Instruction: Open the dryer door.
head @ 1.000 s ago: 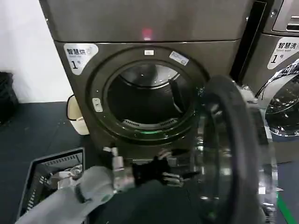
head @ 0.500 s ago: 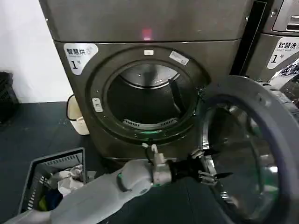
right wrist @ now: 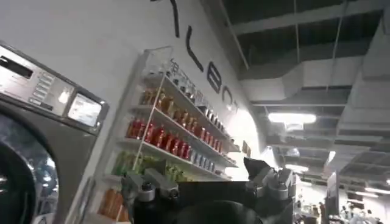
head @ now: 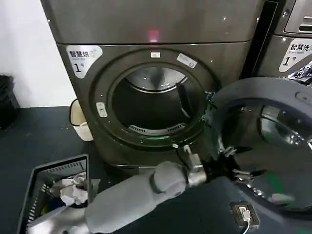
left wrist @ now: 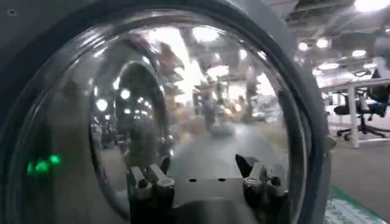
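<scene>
The grey dryer (head: 146, 29) stands ahead with its round drum opening (head: 151, 105) uncovered. Its door (head: 263, 97) hangs swung out to the right on right-side hinges, inner glass facing me. My left arm reaches from the lower left, and the left gripper (head: 239, 163) is open against the lower inner side of the door. In the left wrist view the left gripper (left wrist: 204, 176) spreads wide, with nothing between its fingers, close to the door glass (left wrist: 183, 109). The right gripper (right wrist: 204, 179) is open and empty, raised and facing wall shelves.
A grey laundry basket (head: 53, 170) with clothes sits on the dark floor at the lower left. A white bin (head: 78, 119) stands left of the dryer. A second machine (head: 287, 53) is right behind the open door. A small white tag (head: 242, 213) lies on the floor.
The door has swung much farther open to the right. My left arm and gripper have followed it rightward, staying at its lower inner side.
</scene>
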